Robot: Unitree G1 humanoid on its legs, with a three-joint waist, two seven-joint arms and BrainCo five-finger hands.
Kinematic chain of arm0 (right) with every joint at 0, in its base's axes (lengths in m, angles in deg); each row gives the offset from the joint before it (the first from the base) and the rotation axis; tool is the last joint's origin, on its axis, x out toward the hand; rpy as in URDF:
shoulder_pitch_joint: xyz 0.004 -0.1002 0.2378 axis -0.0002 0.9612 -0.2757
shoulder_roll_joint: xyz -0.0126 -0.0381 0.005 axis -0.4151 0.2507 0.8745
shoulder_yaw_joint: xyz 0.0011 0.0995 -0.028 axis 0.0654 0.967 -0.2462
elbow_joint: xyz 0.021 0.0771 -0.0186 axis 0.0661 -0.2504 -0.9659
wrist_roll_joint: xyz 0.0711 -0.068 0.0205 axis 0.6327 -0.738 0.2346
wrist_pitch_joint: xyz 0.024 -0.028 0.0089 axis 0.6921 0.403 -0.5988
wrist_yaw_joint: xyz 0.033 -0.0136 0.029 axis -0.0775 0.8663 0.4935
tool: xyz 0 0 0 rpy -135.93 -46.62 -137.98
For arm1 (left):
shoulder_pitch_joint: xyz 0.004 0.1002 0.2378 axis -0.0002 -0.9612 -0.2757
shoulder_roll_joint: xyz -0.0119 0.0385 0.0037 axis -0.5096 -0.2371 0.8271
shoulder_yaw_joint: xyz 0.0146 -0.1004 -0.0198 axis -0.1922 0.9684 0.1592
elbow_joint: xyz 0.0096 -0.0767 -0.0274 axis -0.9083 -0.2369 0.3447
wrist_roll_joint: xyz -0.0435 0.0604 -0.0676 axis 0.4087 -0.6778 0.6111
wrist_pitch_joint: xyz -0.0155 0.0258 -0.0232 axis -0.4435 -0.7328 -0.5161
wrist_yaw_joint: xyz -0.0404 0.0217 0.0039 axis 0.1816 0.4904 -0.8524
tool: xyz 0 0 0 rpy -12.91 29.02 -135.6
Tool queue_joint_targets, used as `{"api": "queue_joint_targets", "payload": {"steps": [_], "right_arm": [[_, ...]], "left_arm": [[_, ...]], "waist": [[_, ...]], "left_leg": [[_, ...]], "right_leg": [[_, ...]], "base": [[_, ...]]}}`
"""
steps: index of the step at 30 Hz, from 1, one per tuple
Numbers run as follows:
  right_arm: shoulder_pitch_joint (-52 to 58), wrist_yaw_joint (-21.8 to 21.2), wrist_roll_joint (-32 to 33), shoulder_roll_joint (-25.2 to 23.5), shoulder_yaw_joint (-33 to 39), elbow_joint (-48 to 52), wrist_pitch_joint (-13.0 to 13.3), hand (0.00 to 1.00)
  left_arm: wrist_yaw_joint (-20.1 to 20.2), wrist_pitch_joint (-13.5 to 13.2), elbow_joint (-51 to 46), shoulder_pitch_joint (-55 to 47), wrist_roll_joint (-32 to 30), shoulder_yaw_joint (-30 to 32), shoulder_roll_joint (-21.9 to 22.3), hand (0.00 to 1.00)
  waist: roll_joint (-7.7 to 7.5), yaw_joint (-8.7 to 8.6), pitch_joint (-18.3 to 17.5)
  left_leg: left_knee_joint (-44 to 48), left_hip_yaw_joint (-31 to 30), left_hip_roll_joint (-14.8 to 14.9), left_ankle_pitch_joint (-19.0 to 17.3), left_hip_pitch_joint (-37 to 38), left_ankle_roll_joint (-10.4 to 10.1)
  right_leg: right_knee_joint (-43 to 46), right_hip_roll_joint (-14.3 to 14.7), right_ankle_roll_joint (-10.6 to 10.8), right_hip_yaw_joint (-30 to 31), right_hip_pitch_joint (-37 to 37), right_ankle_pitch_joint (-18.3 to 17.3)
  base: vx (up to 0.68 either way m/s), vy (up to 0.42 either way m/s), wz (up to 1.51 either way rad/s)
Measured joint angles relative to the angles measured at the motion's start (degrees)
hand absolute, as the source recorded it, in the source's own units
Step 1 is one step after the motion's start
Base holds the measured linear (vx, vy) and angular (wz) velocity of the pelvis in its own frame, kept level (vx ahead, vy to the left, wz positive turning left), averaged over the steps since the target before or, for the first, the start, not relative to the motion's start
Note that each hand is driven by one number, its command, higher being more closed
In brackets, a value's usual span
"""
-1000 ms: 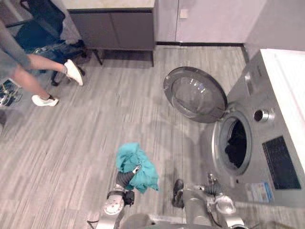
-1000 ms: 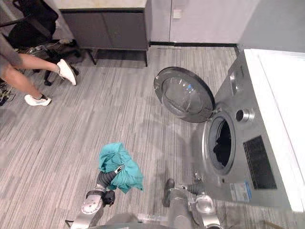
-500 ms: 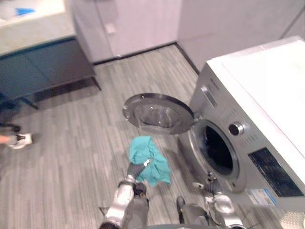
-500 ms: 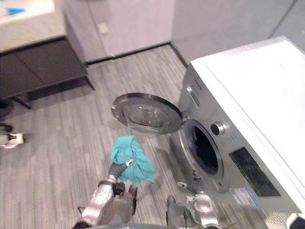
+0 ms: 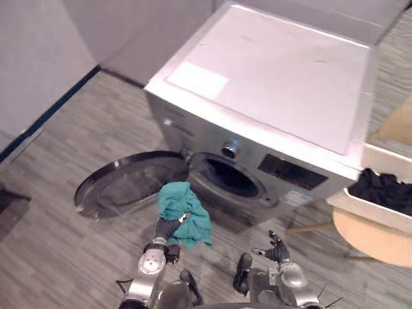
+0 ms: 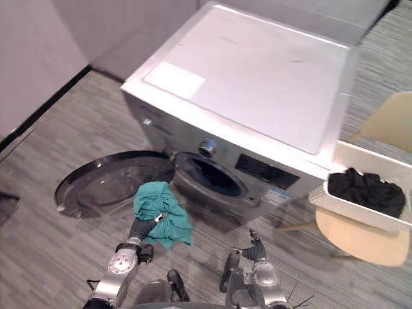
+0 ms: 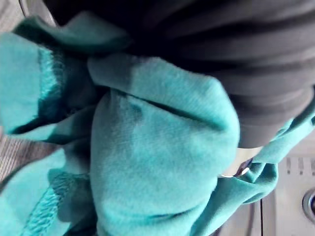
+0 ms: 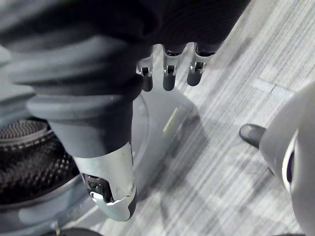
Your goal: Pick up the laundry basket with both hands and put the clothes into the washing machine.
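The white plastic laundry basket (image 6: 373,161) sits on the seat of a beige round chair (image 6: 360,238), just beside the right side of the silver-grey front-loading washing machine (image 5: 270,71). It is rectangular w/ straight walls, and a heap of black clothes (image 6: 364,191) lies in it. Both hands are well apart from it.

A crumpled teal cloth (image 5: 187,209) hangs over the left hand (image 5: 168,228), above the grey wood-pattern floor (image 5: 58,257) and near the drum opening (image 5: 232,177). The cloth covers this hand, which is closed on it. The right hand (image 5: 275,250) is low before the machine, its fingers (image 8: 169,73) loose and relaxed, w/ nothing in them.

The round glass door (image 5: 129,187) stands wide open at the left. On the machine front are a dark panel (image 5: 293,172) and a small label (image 5: 295,197); the writing is too small to read. A white rectangular patch (image 5: 197,80) lies on the top, near its front left corner.
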Motion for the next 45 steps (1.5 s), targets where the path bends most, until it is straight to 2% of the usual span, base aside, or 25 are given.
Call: {"api": "queue_joint_targets", "payload": {"steps": [1, 3, 4, 7, 8, 9, 10, 11, 12, 14, 16, 18, 21, 23, 26, 28, 30, 32, 34, 40, 42, 45], "right_arm": [[0.4, 0.0, 0.0, 0.7, 0.0, -0.1, 0.0, 0.00], [1.0, 0.1, 0.2, 2.1, 0.0, -0.5, 0.0, 0.00], [0.8, 0.3, 0.3, 2.6, 0.5, -0.6, 0.0, 0.00], [0.0, 1.2, 0.7, 2.5, 2.2, -2.2, 0.0, 0.00], [0.3, 1.3, 0.7, 2.9, 2.2, -2.4, 0.0, 0.00], [0.0, 1.3, 0.7, 3.4, 2.2, -2.5, 0.0, 0.00], [-0.5, 1.3, 0.7, 2.9, 2.2, -2.8, -0.1, 0.00], [-0.5, 1.3, 0.7, 2.5, 2.1, -2.3, 0.1, 0.00], [-0.6, 1.3, 0.7, 2.4, 2.3, -1.5, 0.1, 0.00], [-2.8, 1.9, 0.8, 2.3, 2.3, -0.7, -0.1, 0.00], [-5.5, 2.5, 1.8, 2.2, 2.3, 1.9, 0.0, 0.00], [-6.5, 3.0, 2.9, 1.9, 2.0, 5.8, 0.1, 0.00], [-7.3, 4.5, 3.7, 1.8, 1.6, 8.1, 0.1, 0.00], [-9.9, 5.1, 5.0, 1.3, 1.6, 11.0, 0.0, 0.00], [-13.5, 6.7, 6.3, 0.4, 3.0, 16.3, 0.3, 0.00], [-15.8, 7.7, 8.0, -0.2, 3.9, 19.6, 0.8, 0.00], [-18.1, 9.0, 10.2, -0.4, 5.9, 24.8, 2.8, 0.00], [-18.2, 9.0, 10.4, -0.3, 6.2, 27.1, 3.1, 0.00], [-18.2, 9.0, 10.8, -0.4, 7.5, 29.1, 4.1, 0.00], [-15.1, 8.4, 11.6, -1.0, 8.0, 37.3, 4.8, 0.00], [-15.0, 8.2, 11.9, -1.2, 8.2, 38.6, 4.8, 0.00], [-15.0, 6.7, 11.9, -1.4, 8.4, 39.5, 4.9, 0.00]], "left_arm": [[0.0, 0.0, 0.0, 0.0, 0.0, 0.0, 0.4, 1.00], [-0.2, 0.0, 0.9, -0.8, 0.0, 0.3, 1.5, 1.00], [-0.3, 0.0, 2.6, -0.7, 0.0, 0.4, 2.1, 1.00], [-0.4, 0.0, 3.5, -0.2, -0.1, 0.3, 2.2, 1.00], [-0.5, -0.1, 3.4, -0.2, -0.6, 0.1, 2.3, 1.00], [-0.6, -0.2, 3.4, 0.0, -0.9, 0.0, 2.2, 1.00], [-0.6, 0.0, 4.0, 0.8, -1.2, -0.1, 1.7, 1.00], [-0.7, 0.0, 3.8, 1.9, -1.4, -0.5, 1.5, 1.00], [-0.8, 0.0, 3.8, 3.7, -1.7, -0.5, 1.0, 1.00], [-1.8, 0.0, 3.1, 6.7, -1.9, -0.5, 0.6, 1.00], [-2.9, 0.1, 2.3, 8.9, -1.9, -0.4, -0.1, 1.00], [-4.3, -0.1, -0.4, 10.8, -1.8, 0.2, 0.0, 1.00], [-5.9, -0.1, -0.5, 14.7, -1.0, 0.6, 0.2, 1.00], [-7.9, -0.1, -0.7, 19.1, -0.8, 2.8, 0.9, 1.00], [-10.3, 0.0, -0.9, 25.3, 0.1, 5.7, 1.4, 1.00], [-11.6, 0.4, -2.1, 28.8, 0.1, 7.7, 1.4, 1.00], [-13.6, 1.3, -4.0, 34.0, 0.2, 10.4, 1.1, 1.00], [-14.3, 1.6, -4.9, 36.2, 0.3, 12.1, 0.8, 1.00], [-15.3, 1.8, -5.2, 39.4, 0.7, 13.1, -1.0, 1.00], [-17.4, 2.6, -6.8, 56.8, 0.7, 12.7, -12.7, 1.00], [-18.8, 2.6, -7.0, 65.3, 0.7, 10.2, -17.0, 1.00], [-19.4, 2.6, -6.9, 75.3, 0.5, 6.6, -20.0, 1.00]], "waist": [[0.22, 0.15, 0.2], [1.88, 0.33, 1.1], [1.60, 0.42, 1.1], [1.75, 0.37, 1.2], [2.43, 0.44, 1.0], [3.56, 0.49, 1.2], [2.37, 0.60, 1.9], [1.37, -0.10, 2.6], [0.79, -0.11, 3.9], [-0.12, 0.69, 7.0], [-0.23, 0.70, 10.1], [-0.11, 0.73, 12.0], [-0.36, 0.72, 12.7], [-0.74, 0.73, 14.2], [-1.58, 0.49, 15.9], [-1.75, 0.19, 16.5], [-1.98, 0.27, 17.5], [-1.99, 0.26, 17.6], [-1.97, 0.13, 17.6], [-2.15, -0.97, 17.6], [-2.27, -1.49, 17.6], [-3.22, -1.75, 18.1]], "left_leg": [[6.2, -0.5, 2.0, 0.0, -1.6, 0.0], [16.9, -5.7, 4.5, 1.0, -4.3, -0.4], [16.6, -11.7, 2.3, -1.3, -5.9, -1.2], [8.7, -18.4, -1.9, -2.4, -7.3, -1.3], [-0.5, -20.2, -3.5, 0.7, -6.6, -2.7], [-1.6, -20.2, -3.3, 1.9, -6.8, -0.9], [-0.7, -19.1, -3.7, 1.7, -6.8, -0.9], [0.5, -18.6, -4.8, 1.0, -8.3, 0.0], [3.0, -18.0, -5.2, 0.5, -10.5, 0.9], [9.4, -15.2, -4.8, -1.0, -15.4, 2.0], [16.2, -12.6, -3.5, -5.1, -19.1, 3.3], [24.4, -11.6, -1.6, -10.1, -24.1, 4.1], [32.3, -11.7, -0.4, -13.6, -31.0, 4.3], [40.4, -12.6, 1.8, -16.0, -39.0, 4.6], [48.8, -13.5, 3.8, -17.7, -49.1, 5.0], [53.6, -14.3, 5.0, -18.7, -55.6, 5.3], [60.1, -15.2, 6.0, -20.0, -63.2, 5.6], [63.1, -15.8, 6.6, -20.6, -66.2, 5.9], [65.5, -16.5, 7.2, -21.2, -69.0, 5.7], [69.2, -19.0, 7.3, -21.3, -75.5, 5.0], [70.2, -19.8, 7.3, -21.3, -76.9, 5.0], [70.7, -20.3, 7.3, -21.3, -77.8, 4.9]], "right_leg": [[-0.3, 0.8, -0.1, 1.1, 0.7, 0.0], [-1.0, 2.6, -0.7, 3.1, 3.8, -0.2], [-1.0, 2.3, -0.7, 5.6, 3.9, -0.2], [-0.7, 1.5, -0.2, 9.0, 3.5, 0.1], [0.6, 1.7, 1.5, 10.9, 2.2, -0.5], [2.2, 2.0, 2.2, 11.6, 1.1, -1.2], [4.3, 1.0, 2.8, 12.7, 0.1, -1.8], [6.3, -0.2, 3.5, 13.0, -2.0, -2.3], [8.8, -1.1, 3.8, 13.6, -4.6, -2.5], [14.7, -2.0, 4.2, 15.7, -10.6, -2.8], [20.6, -2.1, 5.4, 18.5, -15.8, -4.5], [28.1, -2.1, 5.8, 19.9, -21.8, -7.5], [36.0, -2.9, 5.2, 20.3, -29.4, -10.2], [43.4, -2.8, 4.8, 20.7, -37.5, -12.1], [51.6, -2.5, 4.3, 21.4, -48.0, -13.5], [56.1, -1.9, 4.5, 21.9, -54.6, -14.1], [63.1, -1.5, 4.2, 23.2, -62.9, -15.5], [66.1, -1.1, 4.1, 23.5, -66.2, -16.2], [68.6, -0.8, 3.8, 23.7, -69.0, -16.9], [73.4, -1.0, 2.9, 23.1, -74.7, -18.5], [74.5, -1.0, 2.4, 22.6, -75.7, -18.9], [75.2, -1.1, 2.1, 22.3, -76.6, -19.2]], "base": [[0.09, -0.139, -0.56], [0.12, -0.059, -0.72], [0.11, 0.044, -0.71], [0.10, 0.121, -0.72], [0.08, 0.199, -0.70], [0.06, 0.208, -0.70], [0.02, 0.128, -0.33], [0.00, 0.172, -0.19], [-0.06, 0.217, -0.23], [-0.13, 0.191, -0.46], [-0.16, 0.144, -0.63], [-0.20, 0.094, -0.49], [-0.16, 0.027, -0.07], [-0.18, -0.006, -0.18], [-0.13, -0.047, -0.15], [-0.09, -0.062, -0.12], [-0.10, -0.111, -0.10], [-0.05, -0.081, -0.07], [-0.04, -0.077, -0.04], [-0.02, -0.076, 0.10], [0.02, -0.037, 0.03], [0.02, -0.022, 0.01]]}}
